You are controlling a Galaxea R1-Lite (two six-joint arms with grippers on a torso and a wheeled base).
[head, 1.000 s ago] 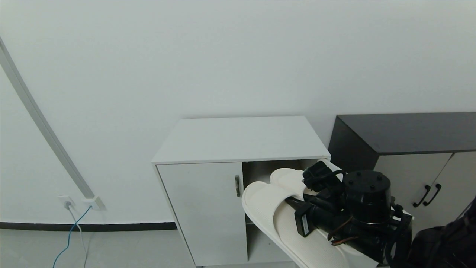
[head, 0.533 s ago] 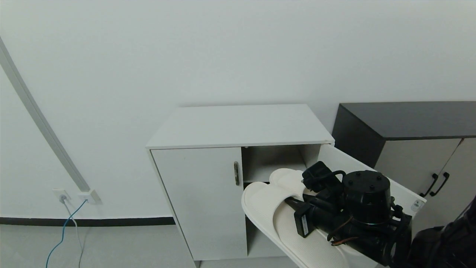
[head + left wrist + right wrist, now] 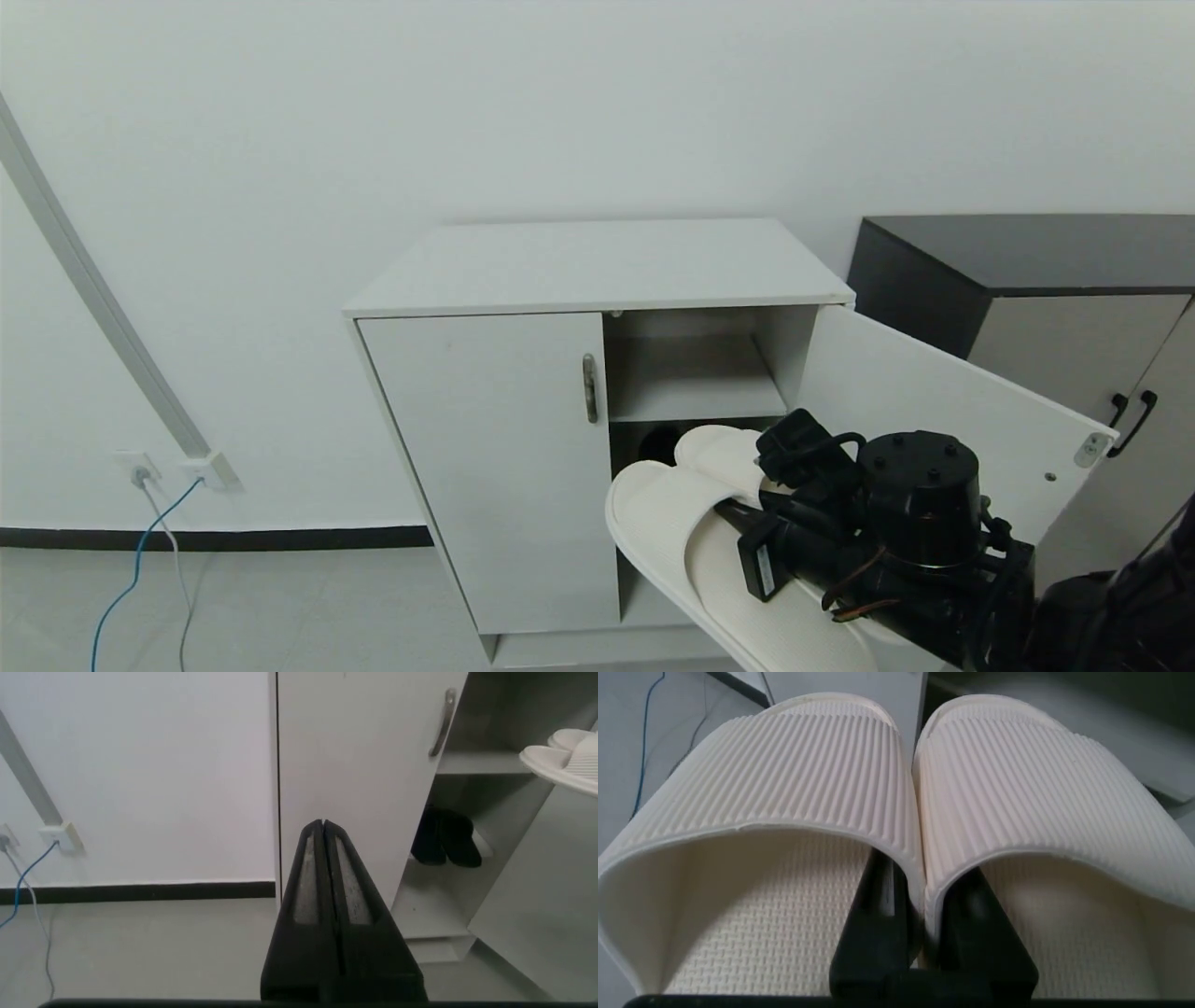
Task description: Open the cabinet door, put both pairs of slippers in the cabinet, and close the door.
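Note:
The white cabinet (image 3: 597,266) stands against the wall with its left door (image 3: 485,467) closed and its right door (image 3: 934,411) swung open. A pair of white slippers (image 3: 672,523) hangs side by side in front of the open compartment, toes toward it. My right gripper (image 3: 920,919) is shut on the slippers' two inner walls, which are pressed together. A black pair of slippers (image 3: 447,838) lies on the lower shelf, under the upper shelf (image 3: 695,406). My left gripper (image 3: 322,831) is shut on nothing, low and to the left of the cabinet front.
A dark-topped cabinet (image 3: 1027,252) stands close to the right, behind the open door. On the left wall are a slanted cable duct (image 3: 93,280) and a socket (image 3: 140,471) with cables running down to the grey floor (image 3: 233,607).
The whole head picture has shifted: the cabinet now sits higher and larger, showing the upper shelf and the open door. The right gripper keeps its hold on the white slippers.

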